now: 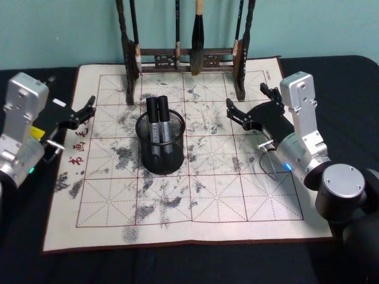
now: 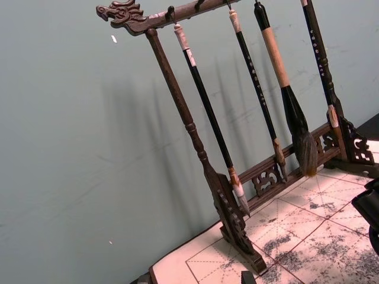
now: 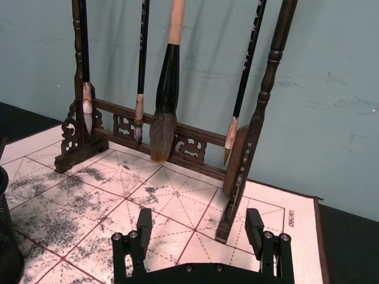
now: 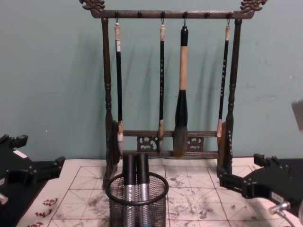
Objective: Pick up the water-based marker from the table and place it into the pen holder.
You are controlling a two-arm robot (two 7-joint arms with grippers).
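Two markers (image 1: 160, 121) stand upright in the pen holder (image 1: 160, 155), side by side and touching, black caps up, grey barrels visible through the mesh. In the chest view the caps (image 4: 136, 168) rise above the holder's round rim (image 4: 137, 196). No marker lies loose on the practice mat (image 1: 225, 195). Judgement: placement looks complete; what is left is retreating cleanly.

The holder sits on the mat left of centre, closer to the far edge than the near one, just in front of the brush rack (image 1: 186, 58) standing along the mat's far edge. Four brushes (image 4: 182, 94) hang from the rack.

Right gripper (image 1: 251, 110): over the mat's right side, near the rack's right foot, well apart from the holder. Fingers (image 3: 143, 223) spread, nothing between them.

Left gripper (image 1: 83, 112): at the mat's left edge, also apart from the holder. Jaws look parted and empty.

Notes for doing the remaining step well:
- Keep the right jaws apart and back off toward the mat's right edge, not across the holder; the protruding caps could catch and tip the light mesh cup.
- The rack's right foot (image 3: 228, 220) lies close ahead of the right fingers; avoid moving forward, or the hanging brushes may swing.
- Left arm needs no move.
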